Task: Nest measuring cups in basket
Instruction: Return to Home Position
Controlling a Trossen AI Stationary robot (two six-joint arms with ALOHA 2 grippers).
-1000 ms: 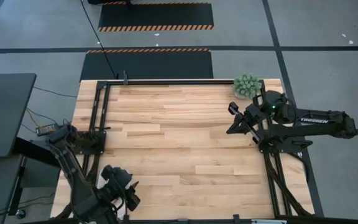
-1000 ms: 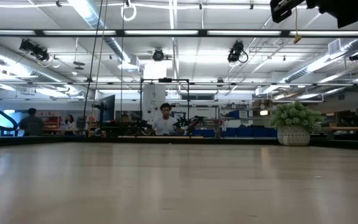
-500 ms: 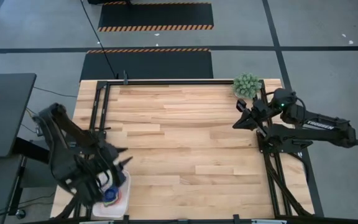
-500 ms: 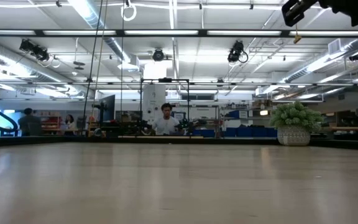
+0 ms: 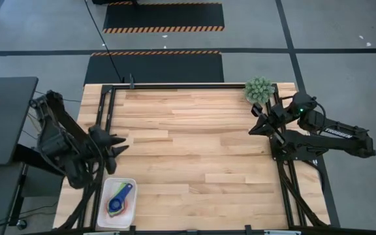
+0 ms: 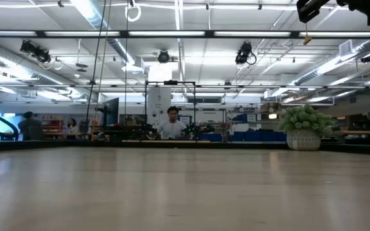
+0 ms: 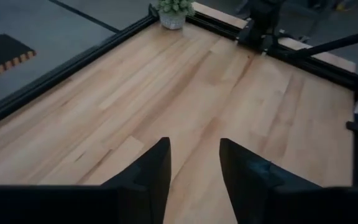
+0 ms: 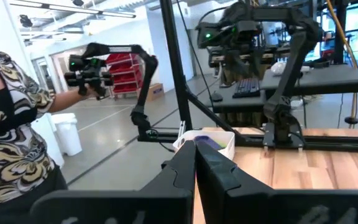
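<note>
The white basket [image 5: 104, 210] sits at the table's near left corner. The measuring cups [image 5: 116, 204] lie nested in it, a blue one on top, with handles [image 5: 125, 192] pointing toward the far right. In the right wrist view the basket [image 8: 224, 142] shows far off. My left gripper [image 5: 117, 145] is open above the table's left side, on the far side of the basket; its own view shows the fingers [image 7: 194, 163] apart over bare wood. My right gripper [image 5: 254, 125] hovers at the right side, near the plant, with its fingers [image 8: 195, 163] shut together.
A small green potted plant [image 5: 259, 89] stands at the far right corner and also shows as the plant [image 6: 304, 127] in the low view. Black frame rails [image 5: 175, 85] run along the far and side edges. People stand in the room beyond the table. The middle of the table is bare wood.
My left arm has risen from over the basket at the near left corner and swung toward the far edge, uncovering the basket and the nested cups. My right gripper has drawn back toward the table's right edge.
</note>
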